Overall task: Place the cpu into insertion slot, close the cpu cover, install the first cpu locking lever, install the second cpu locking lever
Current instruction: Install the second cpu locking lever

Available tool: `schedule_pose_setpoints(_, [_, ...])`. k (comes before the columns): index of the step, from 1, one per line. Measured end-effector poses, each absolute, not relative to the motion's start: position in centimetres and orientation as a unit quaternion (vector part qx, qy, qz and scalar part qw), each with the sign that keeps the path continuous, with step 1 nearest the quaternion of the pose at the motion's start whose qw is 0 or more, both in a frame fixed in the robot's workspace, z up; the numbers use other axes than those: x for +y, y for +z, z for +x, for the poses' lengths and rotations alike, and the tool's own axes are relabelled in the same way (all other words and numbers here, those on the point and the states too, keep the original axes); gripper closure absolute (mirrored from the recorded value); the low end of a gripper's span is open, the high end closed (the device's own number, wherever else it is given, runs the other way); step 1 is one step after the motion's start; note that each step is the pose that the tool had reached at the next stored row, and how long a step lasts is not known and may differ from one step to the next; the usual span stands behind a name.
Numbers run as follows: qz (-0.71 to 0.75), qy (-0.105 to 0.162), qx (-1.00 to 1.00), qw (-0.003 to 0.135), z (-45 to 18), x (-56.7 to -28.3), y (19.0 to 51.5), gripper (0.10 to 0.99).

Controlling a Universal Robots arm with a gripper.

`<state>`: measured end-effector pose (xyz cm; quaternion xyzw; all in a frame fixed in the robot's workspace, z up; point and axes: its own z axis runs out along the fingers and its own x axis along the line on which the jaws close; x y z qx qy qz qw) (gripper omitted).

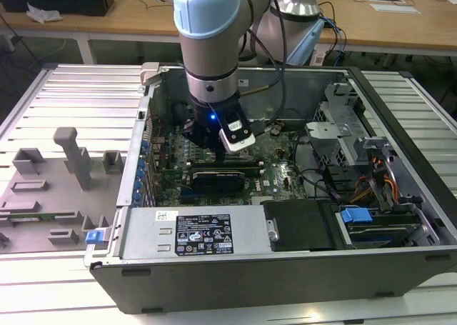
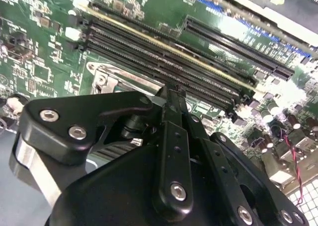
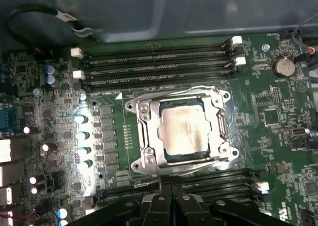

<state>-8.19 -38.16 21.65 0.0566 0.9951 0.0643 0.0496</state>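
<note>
The cpu (image 3: pixel 186 129), a pale silver square chip, lies flat in the insertion slot (image 3: pixel 224 136) on the green board. The cpu cover (image 3: pixel 149 131), a silver metal frame, lies down around the chip, whose top shows through its window. Thin wire levers run along the frame's edges; I cannot tell whether they are latched. My gripper (image 3: pixel 171 200) hovers just beside the socket, above the memory slots on that side, with its black fingers pressed together and nothing between them. Its tip (image 2: pixel 173 91) sits near a corner of the silver frame (image 2: pixel 102 79). In the exterior view the gripper (image 1: pixel 205 136) reaches down inside the computer case.
Long black memory slots (image 3: pixel 159 67) flank the socket on two sides. A black card (image 1: pixel 225 176) stands on the board near the gripper. The case walls (image 1: pixel 400 111), a power supply box (image 1: pixel 193 232) and drive cables (image 1: pixel 364 186) hem in the space. A grey fixture (image 1: pixel 68 161) sits at the exterior view's left.
</note>
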Motion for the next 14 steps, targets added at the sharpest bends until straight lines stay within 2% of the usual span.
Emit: schedule_pose_setpoints(14, [0.059,0.108,0.991,0.047,-10.1,-38.6,20.5,0.98])
